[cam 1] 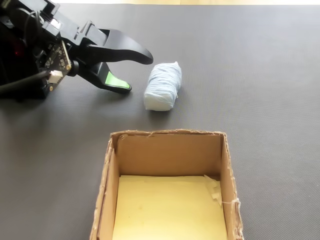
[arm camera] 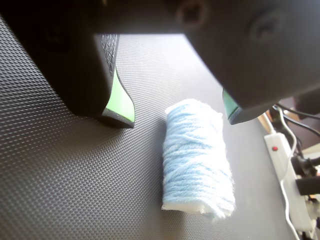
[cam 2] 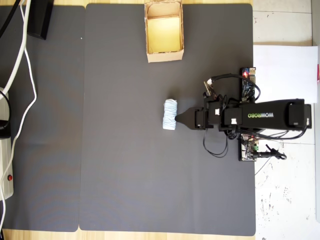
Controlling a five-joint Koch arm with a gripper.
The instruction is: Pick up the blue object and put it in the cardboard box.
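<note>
Gripper [cam 1: 135,72]: jaws spread, holding nothing, tips just short of the blue object [cam 1: 163,86], which lies on its side on the dark mat [cam 1: 260,75] at the gripper's 3 o'clock in the fixed view. In the wrist view the two green-padded tips sit at 9 and 2 o'clock of the roll [arm camera: 197,159], the right-hand tip close to its upper end, the left-hand tip clear of it. In the overhead view the cardboard box [cam 2: 164,55] stands at 12 o'clock of the roll [cam 2: 170,114], well apart, open and empty.

Risks, as judged: the roll is not centred between the jaws, so the nearer tip may nudge or roll it away on approach. The soft yarn winding may compress or snag, giving a weak hold that slips during the carry to the box.
</note>
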